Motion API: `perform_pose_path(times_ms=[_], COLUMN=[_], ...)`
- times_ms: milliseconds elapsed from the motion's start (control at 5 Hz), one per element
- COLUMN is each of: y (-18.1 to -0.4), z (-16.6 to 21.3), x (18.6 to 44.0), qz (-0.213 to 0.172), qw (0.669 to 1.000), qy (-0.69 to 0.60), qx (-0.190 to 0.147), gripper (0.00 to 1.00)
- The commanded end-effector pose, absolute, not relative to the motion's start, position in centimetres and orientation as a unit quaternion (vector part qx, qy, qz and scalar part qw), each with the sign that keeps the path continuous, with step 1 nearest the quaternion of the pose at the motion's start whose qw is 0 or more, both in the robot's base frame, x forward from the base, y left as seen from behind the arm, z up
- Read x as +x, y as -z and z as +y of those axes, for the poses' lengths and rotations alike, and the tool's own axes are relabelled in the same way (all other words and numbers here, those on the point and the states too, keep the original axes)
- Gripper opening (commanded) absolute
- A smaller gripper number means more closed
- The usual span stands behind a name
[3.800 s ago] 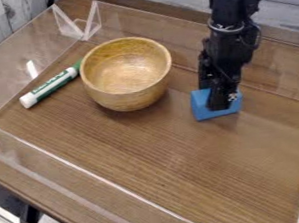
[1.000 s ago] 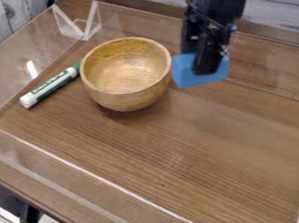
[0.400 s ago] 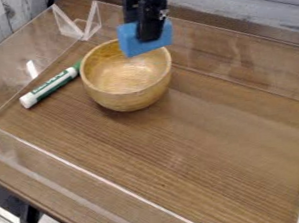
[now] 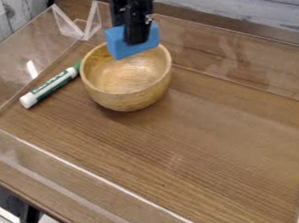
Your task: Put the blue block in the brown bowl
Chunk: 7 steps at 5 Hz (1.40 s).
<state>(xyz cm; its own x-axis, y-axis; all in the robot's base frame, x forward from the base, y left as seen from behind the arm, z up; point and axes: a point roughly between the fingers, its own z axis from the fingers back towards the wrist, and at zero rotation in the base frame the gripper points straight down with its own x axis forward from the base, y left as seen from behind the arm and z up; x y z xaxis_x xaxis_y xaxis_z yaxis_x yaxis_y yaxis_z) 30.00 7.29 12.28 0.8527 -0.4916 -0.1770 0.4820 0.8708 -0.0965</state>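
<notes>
The black hand [image 4: 134,33] points down from the top of the picture. It is pinching the blue block [image 4: 133,42] tight between its fingers. The block is up in the air and a bit tilted. It hangs over the back part of the brown bowl [image 4: 125,74], above the rim on the far side. It is not lying in the bowl. Whether the block's lower edge touches the rim cannot be told from this view.

The bowl is round and made of light wood. It sits on the bench [image 4: 206,118], a dark brown wooden top with lines in the wood. The inside of the bowl that shows has nothing in it.

To the left of the bowl lies a marker [image 4: 49,86] with a white body and a green cap. It lies flat on the bench, on a slant, near the bowl but not touching it.

Behind the bowl, near the back left corner, stands a small clear plastic piece [image 4: 79,22] shaped like a V. Low clear walls [image 4: 67,198] run along the edges of the bench.
</notes>
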Motion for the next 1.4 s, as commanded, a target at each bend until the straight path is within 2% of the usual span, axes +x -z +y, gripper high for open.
perform_pose_path(times_ms=[0, 600, 800, 1200], y=[-14.2, -13.2, -12.8, -12.6], z=[8.3, 9.5, 9.7, 10.1], x=[30.0, 30.1, 29.9, 29.7], qz=[0.057, 0.044, 0.037, 0.023], qw=[0.971, 0.979, 0.98, 0.98], qy=[0.233, 0.199, 0.196, 0.196], qx=[-0.001, 0.008, 0.008, 0.009], gripper=[0.0, 0.0, 1.0, 1.0])
